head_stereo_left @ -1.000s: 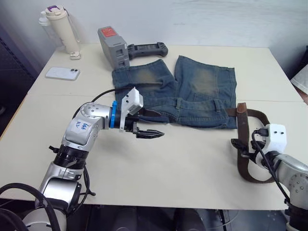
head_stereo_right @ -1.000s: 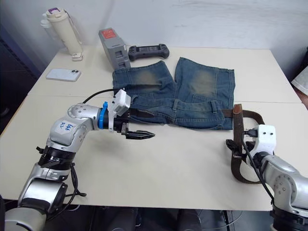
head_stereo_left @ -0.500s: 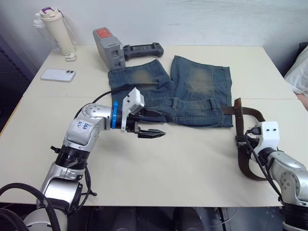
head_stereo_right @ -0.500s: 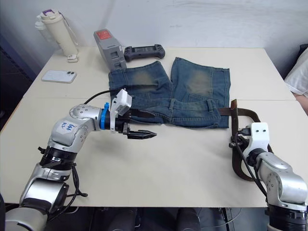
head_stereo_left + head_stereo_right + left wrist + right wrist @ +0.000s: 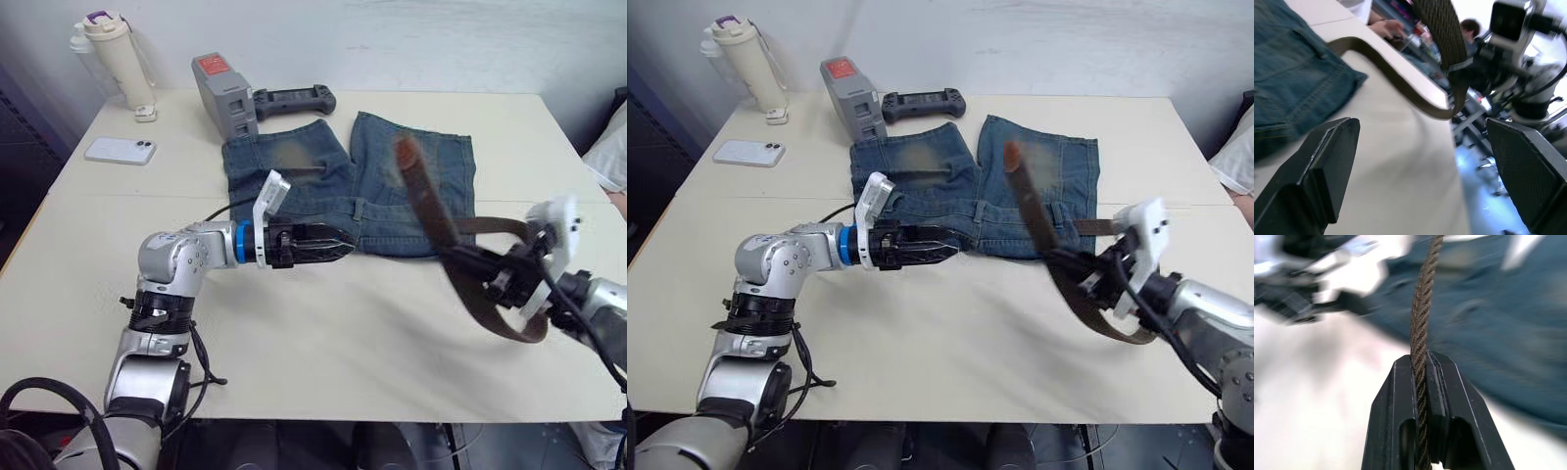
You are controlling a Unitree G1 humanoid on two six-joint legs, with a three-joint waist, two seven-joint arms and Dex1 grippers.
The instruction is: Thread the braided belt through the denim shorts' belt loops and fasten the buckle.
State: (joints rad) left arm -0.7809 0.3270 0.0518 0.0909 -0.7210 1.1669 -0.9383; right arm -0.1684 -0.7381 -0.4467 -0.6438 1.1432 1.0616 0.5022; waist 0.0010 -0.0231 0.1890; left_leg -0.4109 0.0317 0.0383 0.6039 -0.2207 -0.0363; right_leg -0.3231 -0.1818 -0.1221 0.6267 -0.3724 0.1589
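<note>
The denim shorts (image 5: pixel 304 181) lie flat at the table's middle back, waistband (image 5: pixel 387 240) toward me. My left gripper (image 5: pixel 343 245) hovers level by the waistband's near edge, left of centre, and its fingers (image 5: pixel 1317 166) stand wide open with nothing between them. My right gripper (image 5: pixel 462 264) hovers above the table to the right of the shorts, shut on the braided belt (image 5: pixel 431 211). The belt's brown end (image 5: pixel 404 152) swings in the air over the right leg, and its remaining length hangs in a loop (image 5: pixel 495 318) below the gripper. The buckle is hidden. I can make out some belt loops.
At the back left stand a cream bottle (image 5: pixel 113 54), a white phone (image 5: pixel 120 150), a grey box (image 5: pixel 223 93) and a black controller (image 5: pixel 294 99). A person's sleeve (image 5: pixel 609 147) shows at the right edge. Bare table (image 5: pixel 323 333) lies in front of the shorts.
My right gripper has shut on the belt, lifted it off the table and swung left toward the shorts. My left gripper turned and moved right, up to the waistband.
</note>
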